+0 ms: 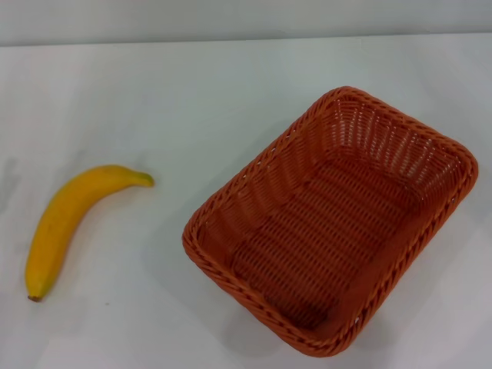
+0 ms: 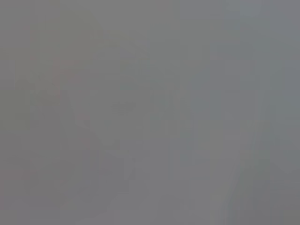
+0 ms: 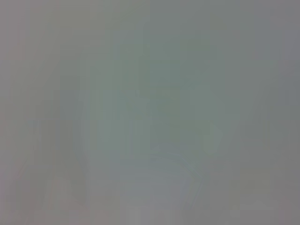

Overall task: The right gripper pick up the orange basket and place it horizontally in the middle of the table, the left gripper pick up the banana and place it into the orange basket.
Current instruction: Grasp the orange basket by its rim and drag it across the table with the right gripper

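Neither arm shows in the head view, and both wrist views give only a featureless grey field, so the pose of the left gripper and of the right gripper cannot be told, nor whether either claw is released or clenched; nothing is held over the table (image 1: 192,92) in any view. Count on the tabletop: one orange basket (image 1: 332,219), one banana (image 1: 68,220); two things in all. The basket sits on the right half of the tabletop, upright on its base, mouth open upward, its long sides running on a diagonal from near the front edge up toward the far right corner; its near corner comes close to the front edge; the inside holds nothing, the woven floor plainly visible. The banana lies flat on the left half, near the left edge, well apart from the basket; it curves with its brown end toward the front edge and its greenish stem tip pointing toward the middle of the tabletop; bare white surface lies between the two. The far edge of the tabletop meets a pale grey wall (image 1: 231,19).
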You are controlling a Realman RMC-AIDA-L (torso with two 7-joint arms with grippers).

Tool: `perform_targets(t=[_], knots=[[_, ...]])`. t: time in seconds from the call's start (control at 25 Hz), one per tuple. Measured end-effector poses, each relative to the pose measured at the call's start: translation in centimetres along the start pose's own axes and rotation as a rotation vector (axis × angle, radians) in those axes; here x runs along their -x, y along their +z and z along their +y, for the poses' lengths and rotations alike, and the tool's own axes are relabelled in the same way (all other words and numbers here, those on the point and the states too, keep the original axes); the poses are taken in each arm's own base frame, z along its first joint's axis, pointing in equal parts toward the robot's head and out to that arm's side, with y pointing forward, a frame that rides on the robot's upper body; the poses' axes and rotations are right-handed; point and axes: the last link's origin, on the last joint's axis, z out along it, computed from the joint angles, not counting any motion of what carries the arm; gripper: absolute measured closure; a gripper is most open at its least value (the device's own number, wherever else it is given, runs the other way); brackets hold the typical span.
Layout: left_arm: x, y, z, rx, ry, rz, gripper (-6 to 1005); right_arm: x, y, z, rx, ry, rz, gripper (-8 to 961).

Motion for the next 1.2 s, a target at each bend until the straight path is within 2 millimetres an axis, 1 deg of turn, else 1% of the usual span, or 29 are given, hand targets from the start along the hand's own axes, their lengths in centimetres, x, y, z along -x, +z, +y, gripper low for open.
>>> perform_targets(t=[0.16, 0.28, 0.32, 0.4, 0.48, 0.56, 0.68, 0.8, 0.88, 1.12, 1.2], knots=[[0.1, -0.2, 0.0, -0.001, -0.001, -0.009, 107, 3.9, 2.7, 2.0, 0.073, -0.092, 0.194, 113], [0.1, -0.1, 0.0, 0.006, -0.001, -0.012, 107, 6.0, 4.9, 4.2, 0.121, -0.144, 0.339, 113], [0.1, 0.0, 0.0, 0.008, -0.002, -0.011, 107, 6.2, 5.3, 4.6, 0.134, -0.15, 0.365, 113], [0.0, 0.2, 0.1, 0.014, -0.011, -0.008, 107, 7.4, 7.3, 6.4, 0.186, -0.164, 0.469, 114], [0.0, 0.6, 0.2, 0.024, -0.021, -0.003, 107, 7.9, 8.6, 7.7, 0.225, -0.161, 0.548, 114], [0.0, 1.1, 0.4, 0.041, -0.026, 0.002, 107, 7.7, 9.7, 8.7, 0.262, -0.147, 0.63, 114], [0.0, 1.4, 0.6, 0.057, -0.03, -0.001, 107, 7.3, 11.5, 10.6, 0.321, -0.136, 0.747, 114], [-0.1, 1.3, 0.6, 0.059, -0.025, -0.003, 107, 6.7, 13.9, 13.3, 0.363, -0.163, 0.847, 115], [-0.1, 1.2, 0.3, 0.053, -0.018, -0.013, 107, 6.2, 14.9, 14.7, 0.367, -0.196, 0.893, 115], [-0.3, 1.4, 0.2, 0.073, -0.008, -0.017, 107, 5.2, 17.0, 17.4, 0.346, -0.262, 0.967, 116], [-0.4, 1.4, 0.3, 0.079, -0.008, -0.021, 107, 4.9, 17.3, 17.7, 0.341, -0.273, 0.982, 116]])
